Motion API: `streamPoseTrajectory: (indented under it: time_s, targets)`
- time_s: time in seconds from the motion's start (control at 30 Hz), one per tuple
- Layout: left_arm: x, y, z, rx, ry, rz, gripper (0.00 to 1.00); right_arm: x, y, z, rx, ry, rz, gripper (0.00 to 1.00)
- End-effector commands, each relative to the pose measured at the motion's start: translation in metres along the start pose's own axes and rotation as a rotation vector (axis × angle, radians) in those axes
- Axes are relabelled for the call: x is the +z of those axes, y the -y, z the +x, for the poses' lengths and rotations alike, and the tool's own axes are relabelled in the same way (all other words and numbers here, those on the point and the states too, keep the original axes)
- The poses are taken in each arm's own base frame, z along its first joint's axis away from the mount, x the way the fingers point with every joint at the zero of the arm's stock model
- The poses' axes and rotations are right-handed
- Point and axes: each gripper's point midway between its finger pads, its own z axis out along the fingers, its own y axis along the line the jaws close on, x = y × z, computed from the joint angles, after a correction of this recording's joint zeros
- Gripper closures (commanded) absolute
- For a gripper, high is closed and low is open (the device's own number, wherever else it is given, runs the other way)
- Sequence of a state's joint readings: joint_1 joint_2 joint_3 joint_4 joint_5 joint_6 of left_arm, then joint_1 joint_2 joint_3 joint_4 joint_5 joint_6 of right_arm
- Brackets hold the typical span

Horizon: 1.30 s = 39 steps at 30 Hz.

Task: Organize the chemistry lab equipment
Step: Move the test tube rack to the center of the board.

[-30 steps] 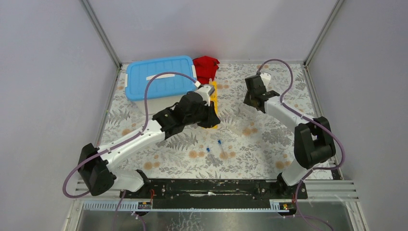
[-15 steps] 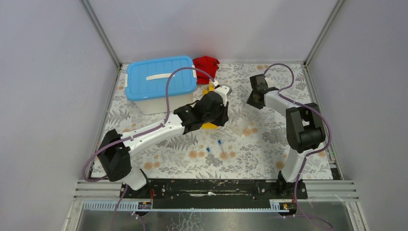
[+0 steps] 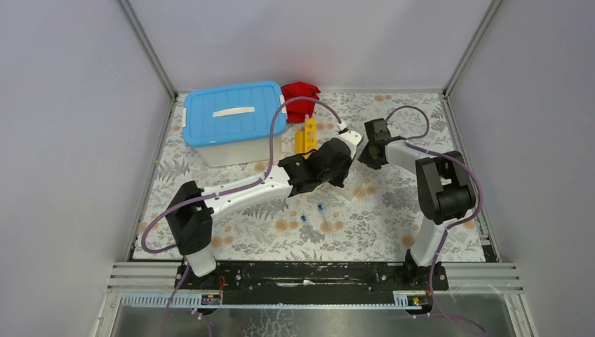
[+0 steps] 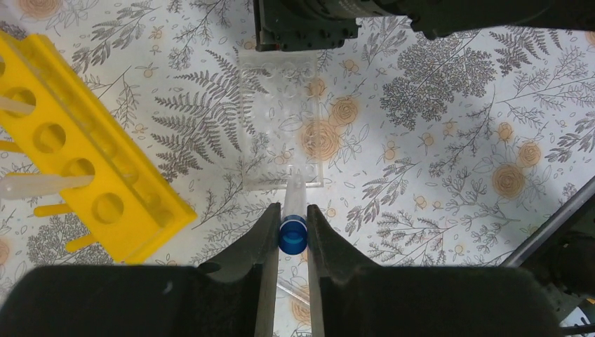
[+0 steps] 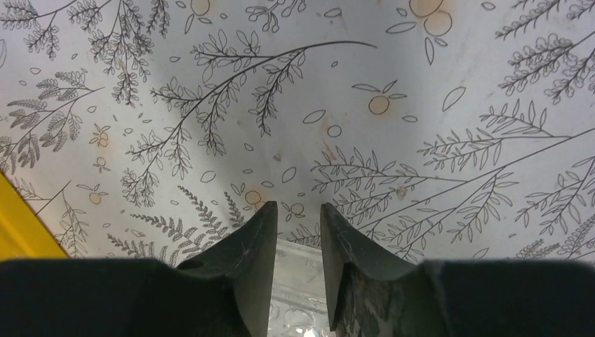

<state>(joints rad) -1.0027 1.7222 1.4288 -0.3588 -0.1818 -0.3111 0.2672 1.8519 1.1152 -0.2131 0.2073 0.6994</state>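
Altogether, two loose tubes (image 3: 320,208), one held tube (image 4: 292,232), one yellow rack (image 4: 84,161), one clear holder

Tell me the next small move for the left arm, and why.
Probably ease the left gripper forward and down, so the blue-capped tube pinched between its fingers enters a hole of the clear holder. The tube's tip hangs at the holder's near edge, not yet in a hole, and the right gripper seems about to grip the holder's far end, steadying it.
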Motion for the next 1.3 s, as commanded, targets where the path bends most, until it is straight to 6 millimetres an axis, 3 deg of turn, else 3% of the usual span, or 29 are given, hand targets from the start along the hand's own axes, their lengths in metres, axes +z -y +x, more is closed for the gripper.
streamPoseTrajectory:
  time_s: [0.0,0.47,0.8,1.27]
  targets:
    - [0.003,0.0,-0.009,0.07,0.022,-0.046,1.0,-0.016,-0.01,-0.003,0.06,0.016,-0.069,0.65]
    - [0.006,-0.001,0.023,0.14,-0.054,-0.082,1.0,-0.033,-0.005,0.021,0.115,0.006,-0.105,0.67]
    - [0.001,-0.007,0.048,0.165,-0.094,-0.096,1.0,-0.045,-0.015,0.037,0.109,0.019,-0.119,0.67]
    - [-0.002,-0.012,0.063,0.165,-0.101,-0.106,1.0,-0.053,-0.021,0.053,0.119,0.025,-0.123,0.67]
